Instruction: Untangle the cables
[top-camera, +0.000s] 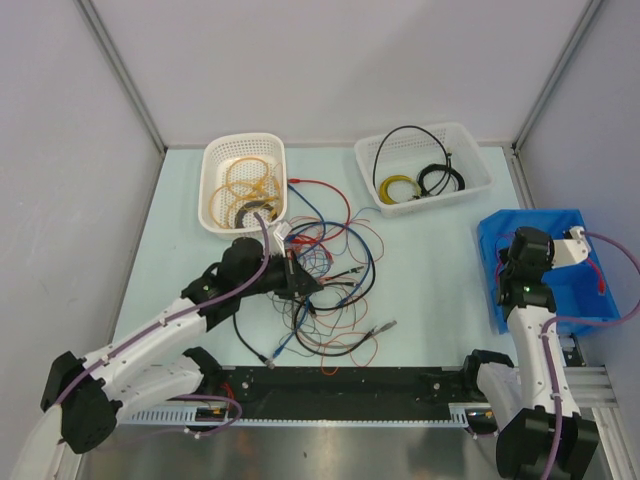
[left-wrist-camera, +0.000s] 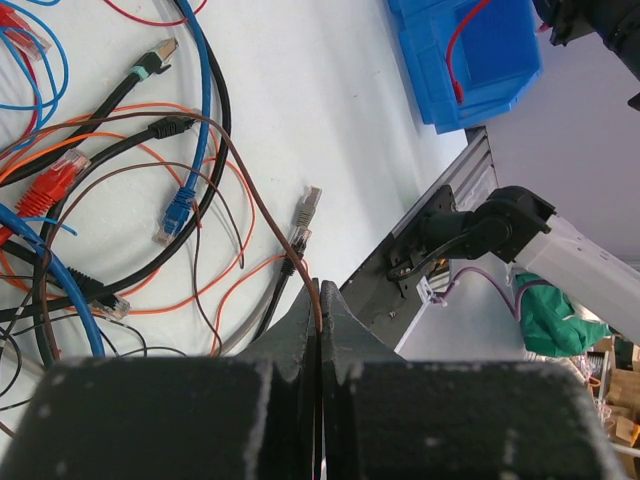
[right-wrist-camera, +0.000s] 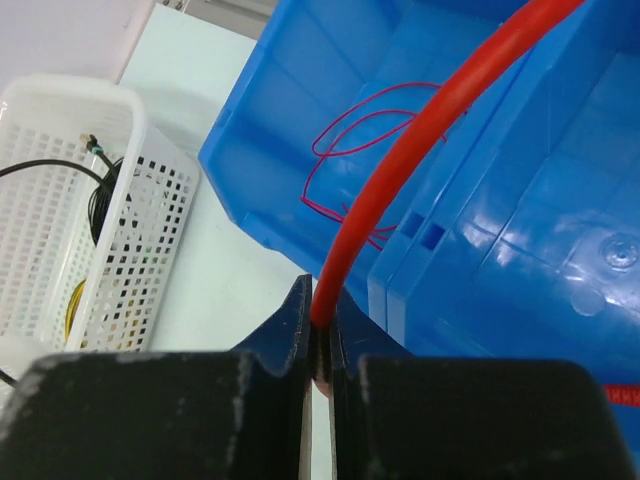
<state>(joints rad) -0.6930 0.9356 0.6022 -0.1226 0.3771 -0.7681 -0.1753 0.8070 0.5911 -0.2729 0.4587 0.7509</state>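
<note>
the left claw (left-wrist-camera: 318, 305) is closed, its jaws pinched on a thin brown cable (left-wrist-camera: 262, 205) that runs from the fingertips up into the pile. the right claw (right-wrist-camera: 320, 310) is also closed, gripping a red cable (right-wrist-camera: 400, 165) over the left part of the blue bin (right-wrist-camera: 520, 250). this bin stands at the right side of the surface (top-camera: 430, 270). thin red loops (right-wrist-camera: 345, 165) lie on the bin floor.

outward from the left claw, the main tangle (top-camera: 330, 285) of cables lies at the centre of the surface. blue, black, orange, red and brown strands cross one another there, and plug ends stick out around the edge.

at the far side, the left white basket (top-camera: 210, 190) holds orange-yellow coils and a dark one. the right white basket (top-camera: 478, 170) holds a black loop, a black coil and a yellow coil.

status, as a judgement: the task is partly done. several cables are sorted into containers, and one red cable is being placed. most of the central tangle is not yet separated, including the brown cable in the left claw.
</note>
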